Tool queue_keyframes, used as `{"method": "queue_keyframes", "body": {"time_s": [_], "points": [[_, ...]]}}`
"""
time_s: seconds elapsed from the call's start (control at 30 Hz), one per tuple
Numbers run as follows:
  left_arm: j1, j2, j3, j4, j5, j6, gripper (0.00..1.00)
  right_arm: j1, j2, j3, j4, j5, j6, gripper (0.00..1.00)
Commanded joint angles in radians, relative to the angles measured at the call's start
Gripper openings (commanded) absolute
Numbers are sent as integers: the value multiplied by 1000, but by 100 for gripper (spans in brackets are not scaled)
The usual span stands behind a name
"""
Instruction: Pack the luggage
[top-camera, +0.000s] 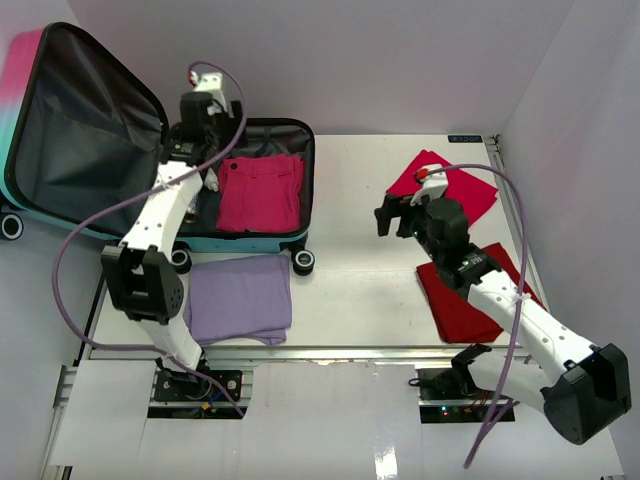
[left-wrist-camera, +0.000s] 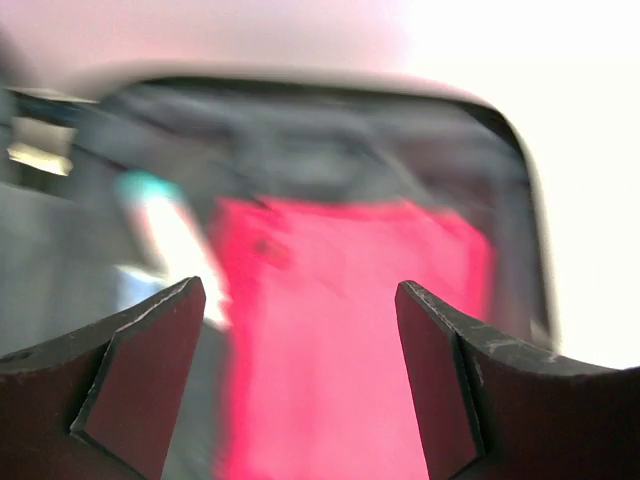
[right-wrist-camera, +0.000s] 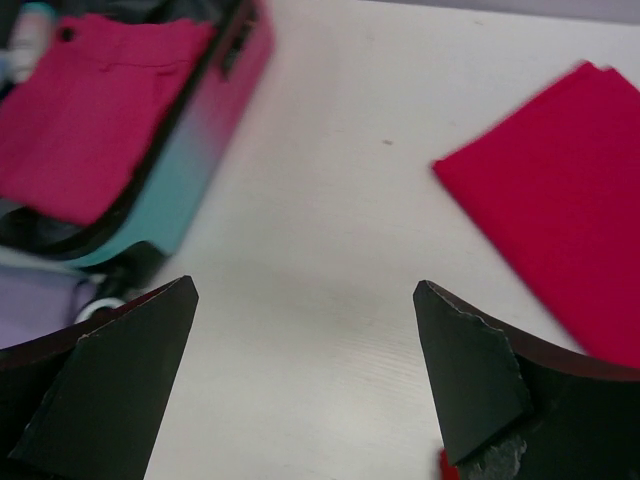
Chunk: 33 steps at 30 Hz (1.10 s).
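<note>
Luggage (top-camera: 255, 241) lies open at the far left of the tabletop (top-camera: 360, 280), with its lid standing up to the left. You seem to have most of the packing ahead of you.

Nearest you on the left, a folded purple garment (top-camera: 240, 298) sits just in front of the case wall, beside a black wheel (top-camera: 303, 262). If you drag it rather than lift it, it could snag on the rim and unfold.

On the near right, a dark red cloth (top-camera: 460, 305) lies partly beneath the right arm. Reaching back for it looks awkward, and pinching only the top layer would let it unfold.

The right jaws hang wide apart with nothing in them, over bare tabletop between the case and a brighter red cloth (top-camera: 470, 190) further back.

Farthest back, the left jaws are also spread and empty above the pink garment (top-camera: 262, 192) already folded in the case. That wrist view is blurred, so you cannot judge height from it. Come down too low and you may rumple or lift out what is packed. The left arm's cable runs close to the lid and could pull it shut. If you bring both arms over the case together, they may collide.
</note>
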Motion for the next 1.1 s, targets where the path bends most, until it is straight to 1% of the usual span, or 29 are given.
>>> {"method": "queue_keyframes", "body": {"time_s": [0.0,0.1,0.2,0.3,0.37,0.4,0.47,0.6,0.7,0.77,0.83,0.87,0.9,0.97,1.03,1.07], "points": [[-216,-141,-184,-13,113,-96,87,-226,55,34,-146,-51,76,96],[-314,-209,-277,17,113,-156,87,-375,119,57,-151,-132,108,95],[-367,-318,-444,113,148,-214,86,-449,196,115,-174,-109,126,95],[-392,-442,-614,293,248,-296,86,-526,274,151,-178,-71,142,94],[-411,-475,-728,381,288,-327,86,-581,316,166,-176,-63,163,94],[-430,-478,-768,399,286,-326,86,-612,339,174,-174,-61,174,94],[-469,-470,-797,420,255,-318,86,-650,393,199,-172,-49,189,93],[-527,-459,-831,463,221,-315,85,-663,505,276,-153,-62,174,91],[-582,-471,-882,498,198,-312,84,-653,599,327,-92,-179,119,89],[-598,-482,-927,520,162,-320,84,-632,662,390,-66,-220,62,86],[-600,-504,-999,589,161,-334,85,-586,760,506,-87,-212,10,80],[-601,-508,-1031,607,158,-337,85,-580,797,557,-115,-194,-14,77],[-601,-513,-1048,612,150,-336,85,-543,832,602,-138,-168,-32,73],[-602,-525,-1056,598,119,-332,85,-471,917,703,-186,-109,-64,66],[-605,-539,-1059,596,119,-332,85,-451,964,755,-211,-85,-65,57],[-610,-546,-1064,603,120,-332,85,-445,983,767,-212,-70,-58,55]]}}
